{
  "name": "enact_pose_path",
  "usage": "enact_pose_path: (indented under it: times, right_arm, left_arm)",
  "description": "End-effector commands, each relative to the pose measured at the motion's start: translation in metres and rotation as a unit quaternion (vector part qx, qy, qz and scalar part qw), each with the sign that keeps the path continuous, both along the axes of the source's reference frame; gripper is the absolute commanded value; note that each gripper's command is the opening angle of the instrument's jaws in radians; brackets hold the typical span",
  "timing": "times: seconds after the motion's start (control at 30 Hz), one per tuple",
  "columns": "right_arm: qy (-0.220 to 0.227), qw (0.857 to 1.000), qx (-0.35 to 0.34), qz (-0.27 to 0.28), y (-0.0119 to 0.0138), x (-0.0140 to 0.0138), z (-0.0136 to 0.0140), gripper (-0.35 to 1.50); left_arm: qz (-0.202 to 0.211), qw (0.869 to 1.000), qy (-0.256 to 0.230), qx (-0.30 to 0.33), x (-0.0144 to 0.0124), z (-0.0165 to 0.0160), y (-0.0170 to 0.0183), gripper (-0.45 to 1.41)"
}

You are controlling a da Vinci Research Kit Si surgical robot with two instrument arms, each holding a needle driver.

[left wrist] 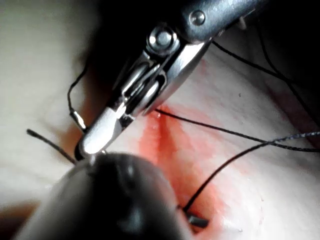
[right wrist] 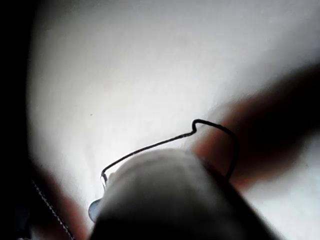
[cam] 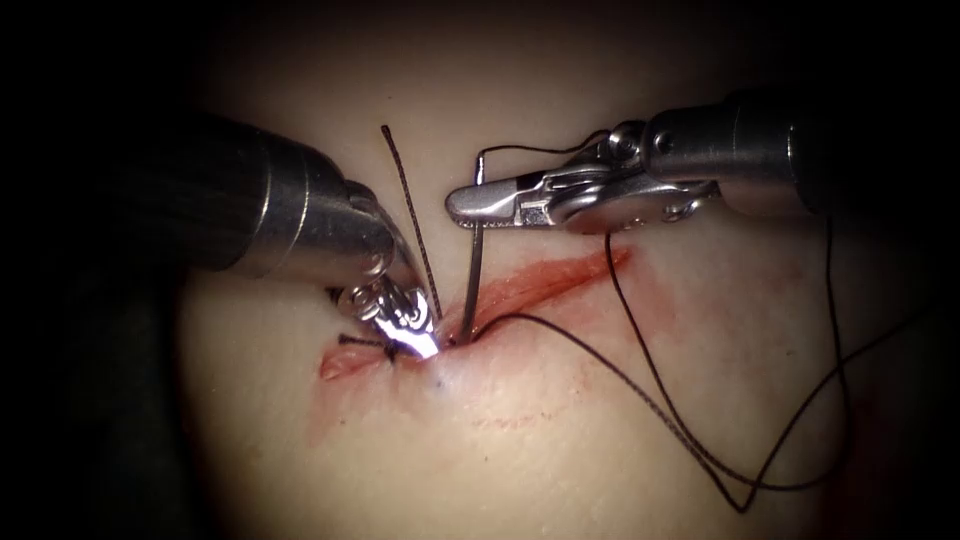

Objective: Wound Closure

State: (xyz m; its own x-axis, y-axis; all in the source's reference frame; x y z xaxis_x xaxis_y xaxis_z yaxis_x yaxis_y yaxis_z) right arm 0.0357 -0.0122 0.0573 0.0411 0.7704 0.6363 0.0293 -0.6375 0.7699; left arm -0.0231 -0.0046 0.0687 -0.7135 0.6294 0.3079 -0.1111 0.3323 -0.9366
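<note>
Right tool: your right tool (cam: 470, 205) comes in from 3 o'clock and its jaws are clamped on the needle (cam: 473, 270), close to the swaged tail end where the thread (cam: 650, 390) joins.
Needle: it stands almost upright, its upper end in your jaws and its lower end meeting the tissue (cam: 560, 470) at the cut (cam: 540, 285), just right of the left tool. You cannot see the tip, so you cannot tell how deep it sits.
Left tool: your left tool (cam: 415, 340) comes in from 10 o'clock and its tip rests at the cut line beside the needle's foot. Glare hides the jaws; whether they hold anything cannot be told.
Thread: it loops from the needle's tail over the right tool, then trails in long slack curves toward 4 and 5 o'clock across the tissue on the right of the cut.
Cut ends: one short stiff end (cam: 410, 215) rises toward 12 o'clock beside the left tool; another (cam: 358, 342) lies at 9 o'clock of its tip, by a dark stitch.
Fluid: red fluid (cam: 570, 275) lines the cut toward 2 o'clock.
Handling: the needle is stiff, thin and slick, likely to swivel if you hold it so near the tail; a hold further along the body looks steadier. The thread is light and limp, prone to snag. The tissue is soft and would tear under hard pull.
</note>
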Motion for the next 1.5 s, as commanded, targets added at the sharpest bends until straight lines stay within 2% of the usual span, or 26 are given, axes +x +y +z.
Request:
enact_pose_path:
  times: [0.03,0.7,1.17,1.5]
  right_arm:
    - [0.006,1.0,0.005,0.002,0.0001,0.0012,-0.0001,-0.35]
    - [0.019,0.998,0.055,0.014,-0.0001,0.0013,-0.0008,-0.35]
    - [0.047,0.995,0.088,0.025,-0.0005,0.0021,-0.0024,-0.35]
    - [0.048,0.993,0.107,0.022,-0.0007,0.0019,-0.0028,-0.35]
  left_arm:
    - [0.0,1.0,0.0,0.0,-0.0005,0.0005,-0.0001,-0.45]
    - [0.001,1.0,0.0,0.0,-0.0005,0.0005,-0.0002,-0.45]
    - [0.001,1.0,0.0,0.0,-0.0005,0.0005,-0.0002,-0.45]
    - [0.002,1.0,-0.001,0.0,-0.0005,0.0005,-0.0002,-0.45]
